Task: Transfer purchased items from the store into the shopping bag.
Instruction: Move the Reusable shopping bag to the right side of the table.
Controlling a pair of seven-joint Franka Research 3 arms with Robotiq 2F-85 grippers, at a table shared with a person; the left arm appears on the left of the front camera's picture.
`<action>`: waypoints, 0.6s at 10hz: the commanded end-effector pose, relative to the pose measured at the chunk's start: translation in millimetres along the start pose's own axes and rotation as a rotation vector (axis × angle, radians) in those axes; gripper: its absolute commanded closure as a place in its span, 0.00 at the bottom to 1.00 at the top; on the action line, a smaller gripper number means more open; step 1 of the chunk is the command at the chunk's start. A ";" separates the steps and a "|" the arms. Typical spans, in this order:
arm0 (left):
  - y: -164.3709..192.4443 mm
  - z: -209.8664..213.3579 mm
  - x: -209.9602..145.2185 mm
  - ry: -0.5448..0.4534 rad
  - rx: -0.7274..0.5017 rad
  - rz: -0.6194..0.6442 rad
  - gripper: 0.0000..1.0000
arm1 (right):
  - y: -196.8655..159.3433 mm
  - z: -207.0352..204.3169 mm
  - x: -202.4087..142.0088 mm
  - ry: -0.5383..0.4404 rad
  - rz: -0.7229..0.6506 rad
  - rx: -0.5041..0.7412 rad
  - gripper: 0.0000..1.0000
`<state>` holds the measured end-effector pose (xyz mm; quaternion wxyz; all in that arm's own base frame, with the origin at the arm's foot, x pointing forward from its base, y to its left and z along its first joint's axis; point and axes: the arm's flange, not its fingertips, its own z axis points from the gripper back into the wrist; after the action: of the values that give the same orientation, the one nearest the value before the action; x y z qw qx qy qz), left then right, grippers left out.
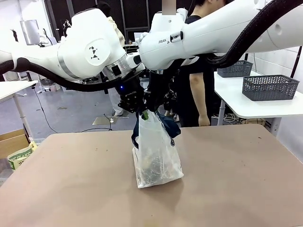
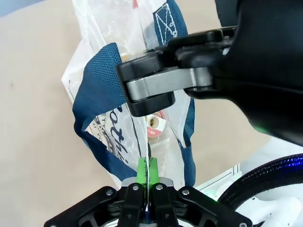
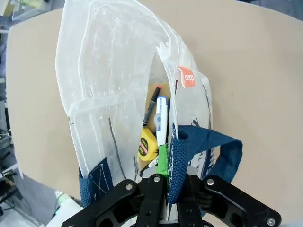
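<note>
The shopping bag (image 1: 156,156), translucent white plastic with navy straps, stands on the brown table with its top held up by both grippers. My left gripper (image 1: 143,114) (image 2: 145,166) is shut on the bag's thin plastic rim. Close beside it, my right gripper (image 1: 163,108) (image 3: 164,157) is shut on the rim by a navy strap (image 3: 199,146). The bag's mouth gapes in the right wrist view. Inside lie purchased items: a yellow tape measure (image 3: 147,144), a white and blue marker (image 3: 162,119), a black pen (image 3: 151,106) and a small round roll (image 2: 155,122).
A person (image 1: 194,90) in black stands at the table's far side behind the arms. A white side table at the right carries two grey baskets (image 1: 270,87). A cardboard box (image 1: 12,142) sits on the floor at the left. Bare tabletop (image 1: 236,189) surrounds the bag.
</note>
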<state>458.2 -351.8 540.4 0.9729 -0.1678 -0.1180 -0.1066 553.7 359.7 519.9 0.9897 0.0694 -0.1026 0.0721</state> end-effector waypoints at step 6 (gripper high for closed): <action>-3.9 0.4 0.7 -0.019 -0.016 -0.028 0.61 | -7.3 1.4 -4.5 -0.005 -0.017 -0.007 1.00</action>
<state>457.5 -353.7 541.0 0.9719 -0.1670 -0.1234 -0.1112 555.0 356.9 520.6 0.9898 0.0685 -0.1036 0.0697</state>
